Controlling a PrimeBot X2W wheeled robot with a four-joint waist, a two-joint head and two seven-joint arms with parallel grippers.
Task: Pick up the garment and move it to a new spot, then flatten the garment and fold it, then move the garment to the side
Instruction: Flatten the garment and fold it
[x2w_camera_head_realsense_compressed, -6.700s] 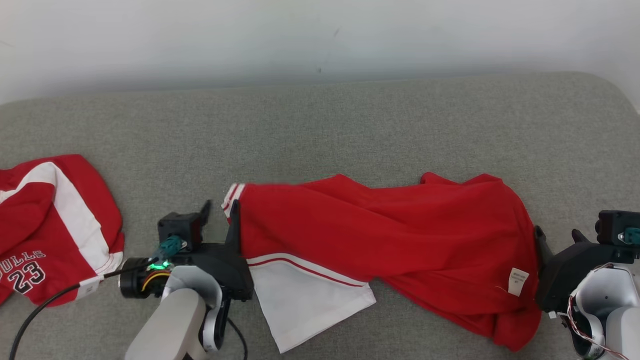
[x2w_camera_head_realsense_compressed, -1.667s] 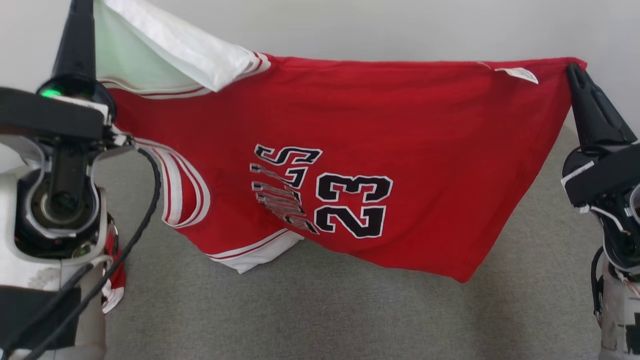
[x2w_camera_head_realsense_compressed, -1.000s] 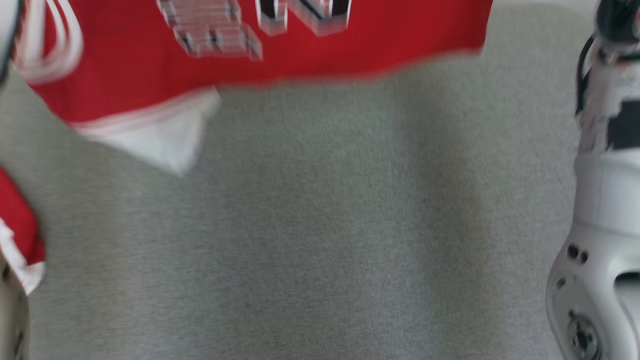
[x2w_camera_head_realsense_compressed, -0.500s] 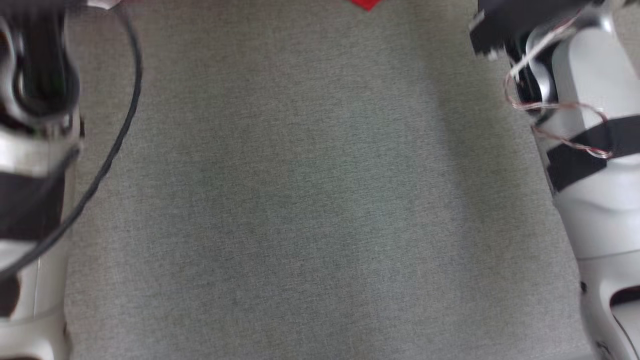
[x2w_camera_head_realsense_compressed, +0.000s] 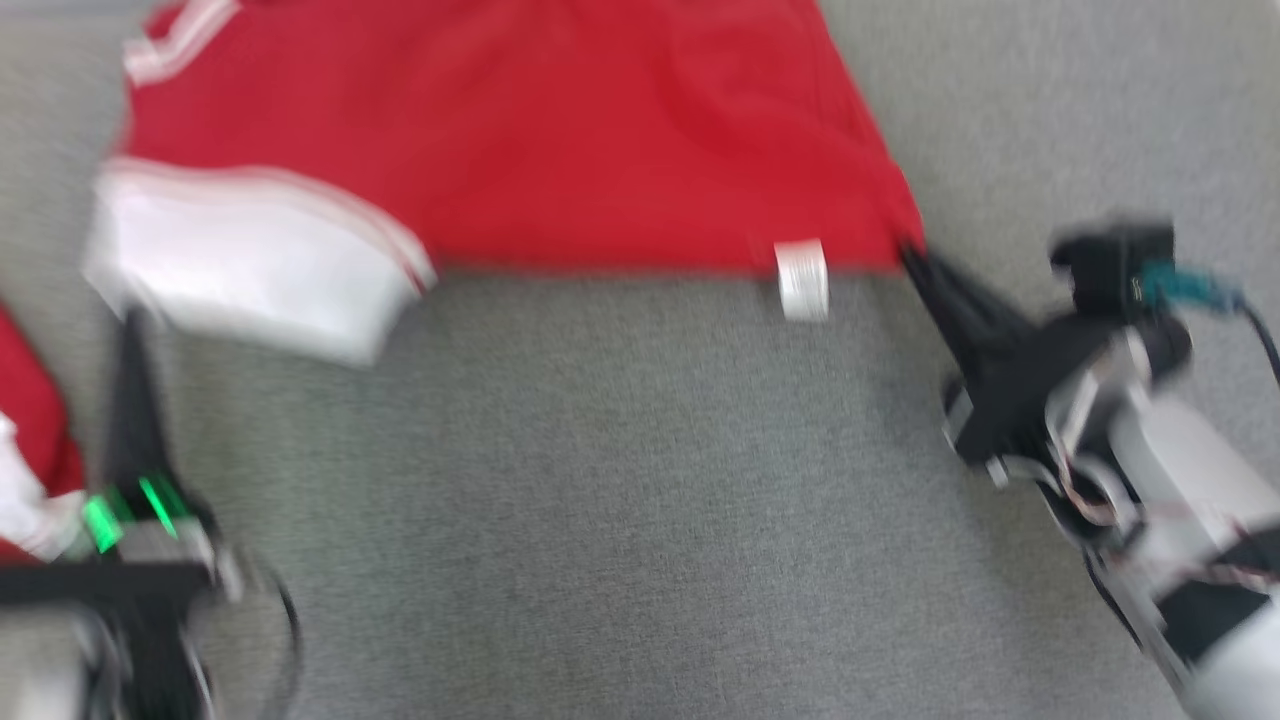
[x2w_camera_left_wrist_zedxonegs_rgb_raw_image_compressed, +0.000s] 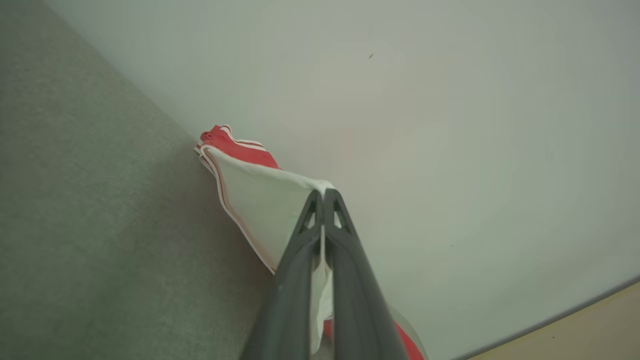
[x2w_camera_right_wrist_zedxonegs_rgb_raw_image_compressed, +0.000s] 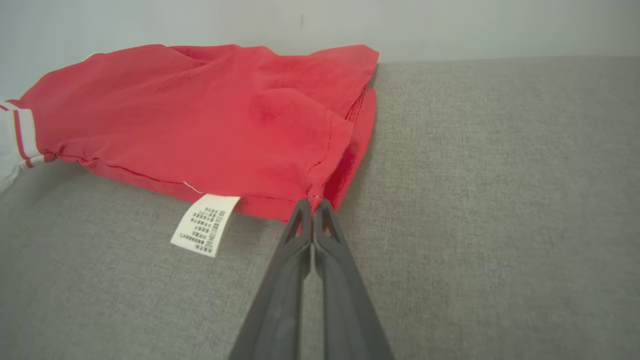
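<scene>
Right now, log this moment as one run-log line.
step: flatten pending | garment: rumpled on grey cushion | left gripper: shut on its white edge | right gripper: shut on its red corner

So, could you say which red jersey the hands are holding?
The spread-out jersey with the white tag; the other jersey lies loose at the left edge.

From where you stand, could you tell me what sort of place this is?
Probably an indoor garment-folding setup: a grey fabric surface, perhaps a sofa seat, against a plain pale wall, with a red jersey on it.
</scene>
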